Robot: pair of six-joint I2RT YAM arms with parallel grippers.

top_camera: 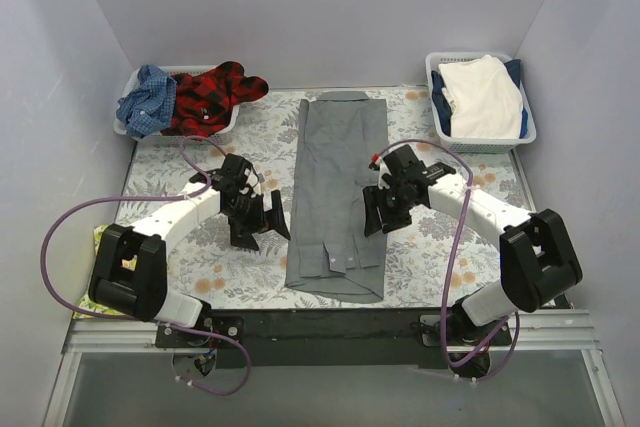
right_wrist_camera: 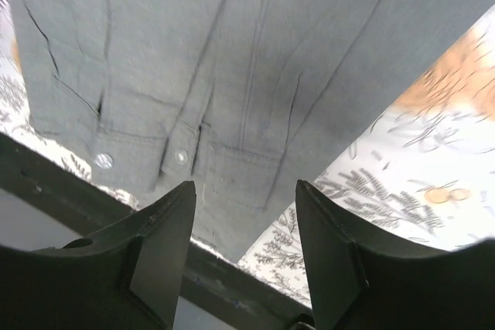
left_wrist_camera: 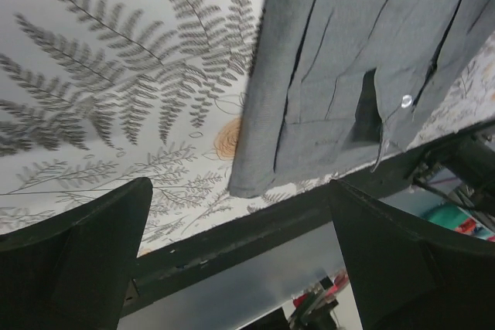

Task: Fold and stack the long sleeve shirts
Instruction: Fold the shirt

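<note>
A grey long sleeve shirt point(top_camera: 338, 192) lies folded into a long narrow strip down the middle of the table, collar far, cuffs and buttons near. My left gripper point(top_camera: 262, 230) hangs open just left of it, nothing between its fingers; in the left wrist view the left gripper point(left_wrist_camera: 240, 185) faces the grey shirt's point(left_wrist_camera: 348, 52) near corner. My right gripper point(top_camera: 382, 219) stands open over the strip's right edge. In the right wrist view the right gripper point(right_wrist_camera: 246, 186) frames the buttoned cuffs of the grey shirt point(right_wrist_camera: 232, 59), empty. A red-black plaid shirt point(top_camera: 215, 92) and a blue checked shirt point(top_camera: 148, 99) sit crumpled together.
A white basket point(top_camera: 128, 87) at the far left holds the plaid and checked shirts. Another white basket point(top_camera: 528, 117) at the far right holds folded cream cloth point(top_camera: 485, 97). The fern-print cover point(top_camera: 250, 147) spans the table. The dark front table edge point(left_wrist_camera: 232, 245) runs close below both grippers.
</note>
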